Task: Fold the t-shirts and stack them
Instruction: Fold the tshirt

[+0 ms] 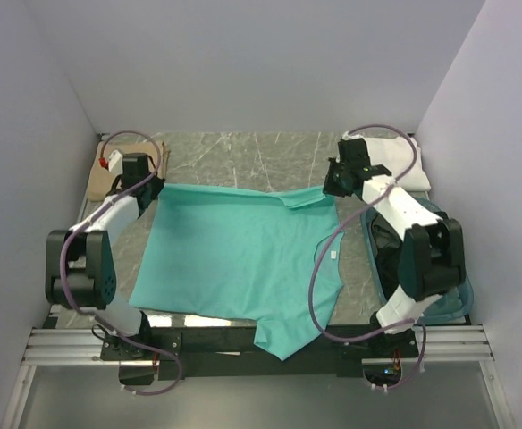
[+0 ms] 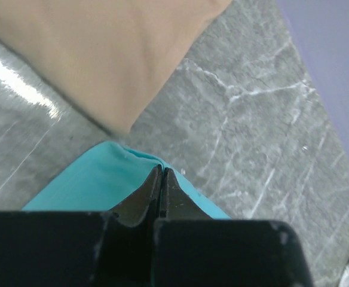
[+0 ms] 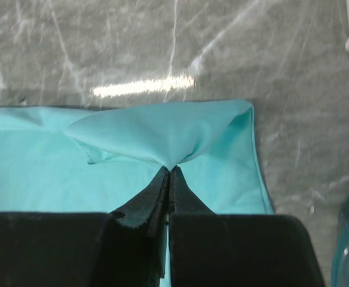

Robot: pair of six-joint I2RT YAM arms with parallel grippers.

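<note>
Teal t-shirt (image 1: 234,250) spread flat, left tool (image 2: 162,171) pinched shut on far-left corner — right tool (image 3: 170,170) on far-right.

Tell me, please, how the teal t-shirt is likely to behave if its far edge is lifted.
Probably floppy: the teal t-shirt tents into a soft peak at the right pincer, so it should sag when raised. Likely light: a small pinch holds that peak. Its sleeve overhanging the near edge may drag.

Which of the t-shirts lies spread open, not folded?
The teal t-shirt, spread out in the middle; the tan t-shirt and white t-shirt lie folded at the far corners.
</note>
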